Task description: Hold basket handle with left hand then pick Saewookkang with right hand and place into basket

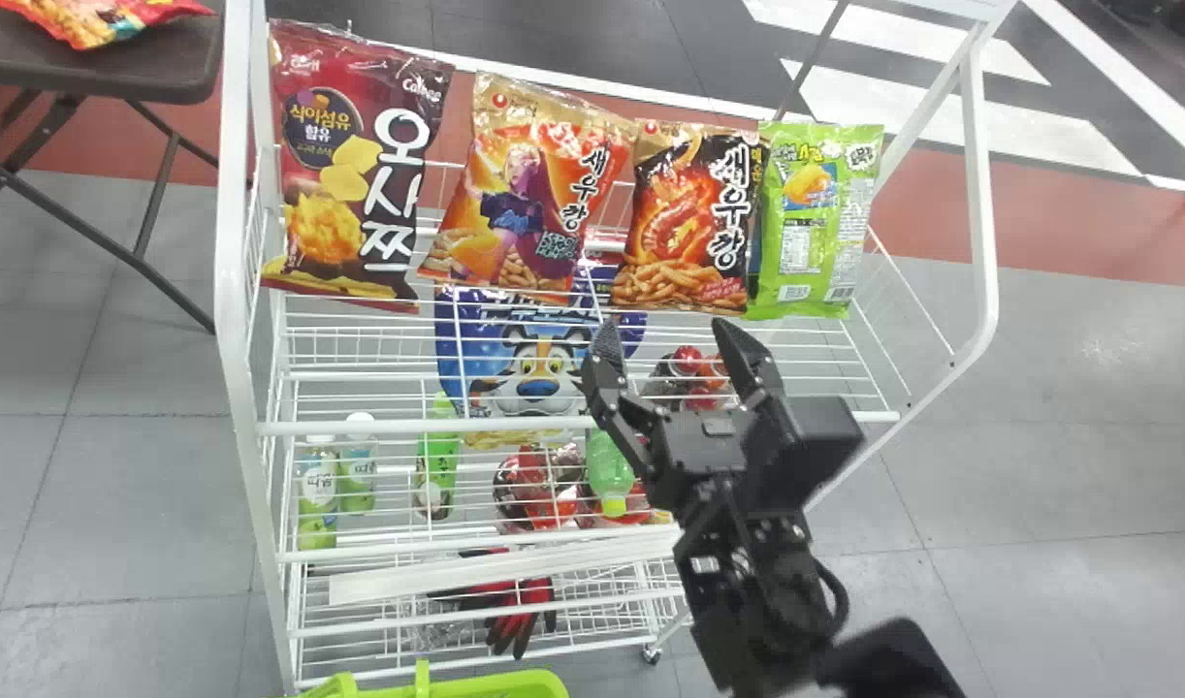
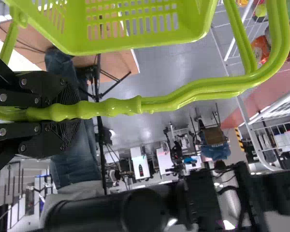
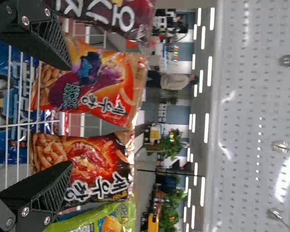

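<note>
Green plastic makes up the basket [image 2: 198, 24], and its handle [image 2: 111, 107] lies between the fingers of the left gripper [image 2: 70, 112], which are closed around the grip. That makes the holding step look done, leaving the pick as the step in hand. The basket's rim shows in the head view near the foot of the white wire rack [image 1: 229, 291], below the near edge of the upper shelf [image 1: 554, 425] and toward its left side.

Two bags bear the Saewookkang look: an orange bag [image 1: 529, 204] and a black-and-red bag [image 1: 685, 223]. They stand side by side along the shelf's far edge, between a maroon bag [image 1: 350, 184] at the far left corner and a light green bag [image 1: 816, 223] toward the far right corner. Which one is meant cannot be told from the task's words.

The right gripper [image 1: 669, 335] is spread wide, with nothing in its grasp. Seen from its wrist, the fingers straddle the border between the two candidates, so a close made on this line would risk catching both, or folding one's side. The next move probably calls for a small sideways shift to centre on one bag, then an advance toward the far edge before closing. The bag's film is likely slick and its contents brittle, so a gentle but firm pinch seems wise, followed by a lift clear of its neighbours.
</note>
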Controlling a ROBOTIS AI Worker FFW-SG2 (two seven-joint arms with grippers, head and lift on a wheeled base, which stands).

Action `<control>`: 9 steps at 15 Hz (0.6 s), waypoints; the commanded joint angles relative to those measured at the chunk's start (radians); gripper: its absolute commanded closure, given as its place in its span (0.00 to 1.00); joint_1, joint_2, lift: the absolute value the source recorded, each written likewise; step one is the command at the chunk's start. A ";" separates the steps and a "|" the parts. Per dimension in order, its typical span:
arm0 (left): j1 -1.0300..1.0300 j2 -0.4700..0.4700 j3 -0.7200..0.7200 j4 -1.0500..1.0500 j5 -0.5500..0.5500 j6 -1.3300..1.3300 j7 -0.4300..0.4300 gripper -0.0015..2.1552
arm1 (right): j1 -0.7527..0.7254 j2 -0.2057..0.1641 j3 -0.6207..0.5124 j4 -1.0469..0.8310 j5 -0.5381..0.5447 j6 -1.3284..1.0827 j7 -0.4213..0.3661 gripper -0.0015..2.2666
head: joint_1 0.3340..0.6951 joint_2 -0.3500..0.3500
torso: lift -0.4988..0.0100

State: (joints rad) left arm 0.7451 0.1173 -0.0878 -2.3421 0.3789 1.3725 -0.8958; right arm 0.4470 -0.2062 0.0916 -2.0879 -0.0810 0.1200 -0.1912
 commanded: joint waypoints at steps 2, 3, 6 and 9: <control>0.002 -0.001 0.000 0.001 -0.002 0.001 0.002 0.82 | -0.153 -0.001 0.000 0.089 -0.014 0.143 0.026 0.05 | 1.00 0.00 | 0.94; 0.002 -0.001 0.000 0.003 -0.002 0.001 0.006 0.82 | -0.186 -0.001 0.000 0.118 -0.023 0.143 0.039 0.05 | 1.00 0.00 | 0.94; 0.000 -0.001 0.000 0.012 -0.008 0.001 0.011 0.82 | -0.269 -0.002 0.004 0.203 -0.056 0.137 0.090 0.06 | 1.00 0.00 | 0.94; -0.001 -0.004 0.000 0.023 -0.015 -0.002 0.012 0.82 | -0.364 0.002 0.033 0.298 -0.077 0.137 0.107 0.06 | 1.00 0.00 | 0.94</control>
State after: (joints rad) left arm 0.7444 0.1142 -0.0874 -2.3243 0.3662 1.3738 -0.8836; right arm 0.1275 -0.2064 0.1071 -1.8354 -0.1512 0.2597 -0.0859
